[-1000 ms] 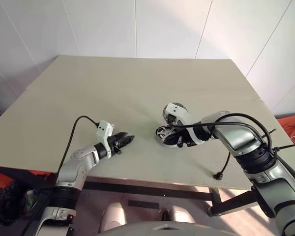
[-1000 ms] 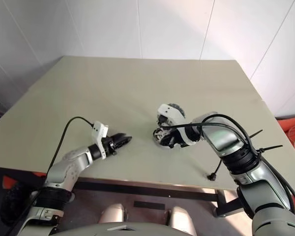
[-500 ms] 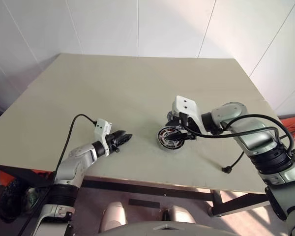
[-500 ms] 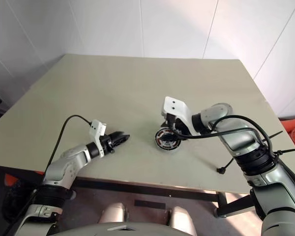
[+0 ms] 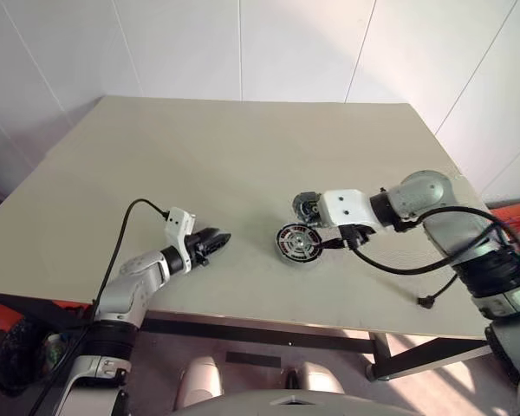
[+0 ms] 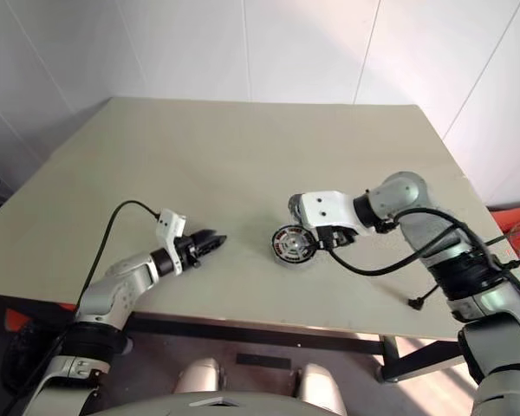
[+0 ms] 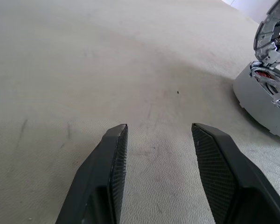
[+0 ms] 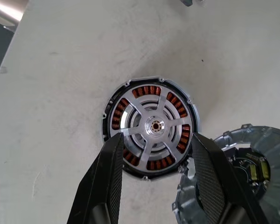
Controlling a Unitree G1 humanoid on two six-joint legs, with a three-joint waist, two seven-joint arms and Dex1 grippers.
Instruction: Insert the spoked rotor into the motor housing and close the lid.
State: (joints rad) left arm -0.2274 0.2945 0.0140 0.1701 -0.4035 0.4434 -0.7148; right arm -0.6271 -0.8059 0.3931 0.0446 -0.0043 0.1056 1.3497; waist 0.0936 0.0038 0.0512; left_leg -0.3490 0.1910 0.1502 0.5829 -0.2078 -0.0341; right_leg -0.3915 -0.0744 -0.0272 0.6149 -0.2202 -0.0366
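The motor housing (image 8: 116,116) lies flat on the table, its copper-red windings showing in a ring. The spoked rotor (image 8: 155,125) sits inside it, silver spokes and hub facing up. My right gripper (image 8: 157,137) hovers just above and beside the housing (image 5: 297,241), open, with nothing between its fingers. The lid (image 8: 266,140), a grey ribbed disc with a dark centre, lies right next to the housing on its far side (image 5: 307,205). My left gripper (image 5: 215,240) rests low over bare table to the left of the housing, open and empty (image 7: 158,130).
The beige table (image 5: 243,147) stretches wide behind and to the left of the parts. A black cable with a plug (image 5: 429,301) hangs from the right arm near the table's front right edge. White walls stand behind the table.
My right gripper has opened, rolled its wrist and drawn up and to the right off the housing, leaving the rotor seated in it. The left arm has stayed still.
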